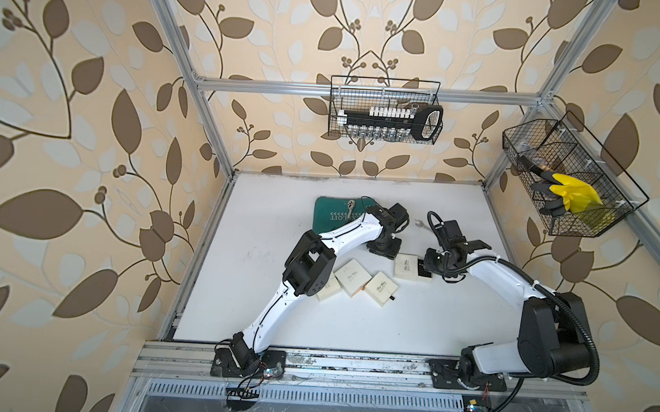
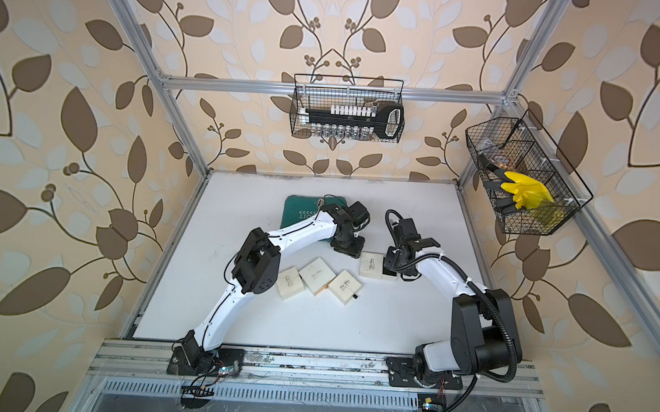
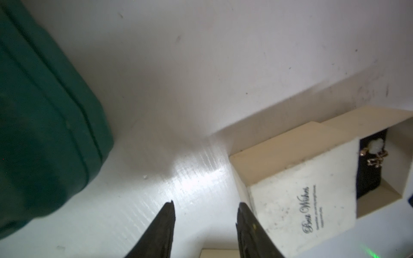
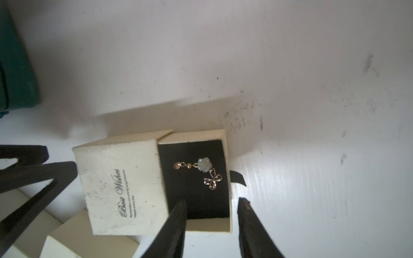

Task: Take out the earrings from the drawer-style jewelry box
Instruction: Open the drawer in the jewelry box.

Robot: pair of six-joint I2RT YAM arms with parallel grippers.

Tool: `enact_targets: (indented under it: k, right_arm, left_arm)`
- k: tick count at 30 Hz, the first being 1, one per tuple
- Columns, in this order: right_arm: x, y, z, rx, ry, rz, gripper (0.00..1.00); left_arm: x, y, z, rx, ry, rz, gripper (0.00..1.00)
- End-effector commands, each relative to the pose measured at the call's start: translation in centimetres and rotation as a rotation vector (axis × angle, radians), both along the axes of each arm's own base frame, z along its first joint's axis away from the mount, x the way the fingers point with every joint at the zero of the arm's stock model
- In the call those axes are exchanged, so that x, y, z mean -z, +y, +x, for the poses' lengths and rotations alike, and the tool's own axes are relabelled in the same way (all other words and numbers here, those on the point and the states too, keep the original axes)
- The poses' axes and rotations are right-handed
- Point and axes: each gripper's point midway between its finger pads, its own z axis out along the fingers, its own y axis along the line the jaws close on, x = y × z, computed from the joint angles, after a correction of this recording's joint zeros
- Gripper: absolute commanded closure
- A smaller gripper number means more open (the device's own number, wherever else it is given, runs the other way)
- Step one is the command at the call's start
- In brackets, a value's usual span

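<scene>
earrings (image 4: 202,166): we count one dangling piece, a pale flower bead with a gold bow, on the black pad (image 4: 190,149) of the pulled-out drawer (image 4: 226,154), just ahead of the right jaws, parted and empty, astride the drawer's outer wall. the left jaws, parted and empty, hover over bare bench (image 3: 178,89) beside the jewelry box (image 3: 301,201). we count four cream boxes (image 1: 352,278), three closed.
</scene>
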Motion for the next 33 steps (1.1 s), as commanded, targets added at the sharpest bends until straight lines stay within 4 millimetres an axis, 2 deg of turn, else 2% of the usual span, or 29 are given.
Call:
enact_targets:
  k: [1,7,28,33]
  right_arm:
    - [0.0,0.4,0.7,-0.016,0.009,0.0,0.62]
    - [1.0,0.5,0.6,-0.016,0.037,0.001,0.65]
    - [-1.3,1.1,1.3,-0.023,-0.052,-0.021,0.66]
    - [-1.1,1.5,1.5,-0.036,-0.045,-0.006,0.66]
  left_arm:
    - [-3.5,-0.1,-0.2,0.007,-0.035,-0.047,0.52]
    - [-3.1,0.1,-0.3,0.006,-0.031,-0.037,0.52]
    - [-2.3,0.1,-0.5,0.007,-0.012,-0.029,0.52]
    - [-2.3,0.2,-0.5,0.008,-0.013,-0.026,0.52]
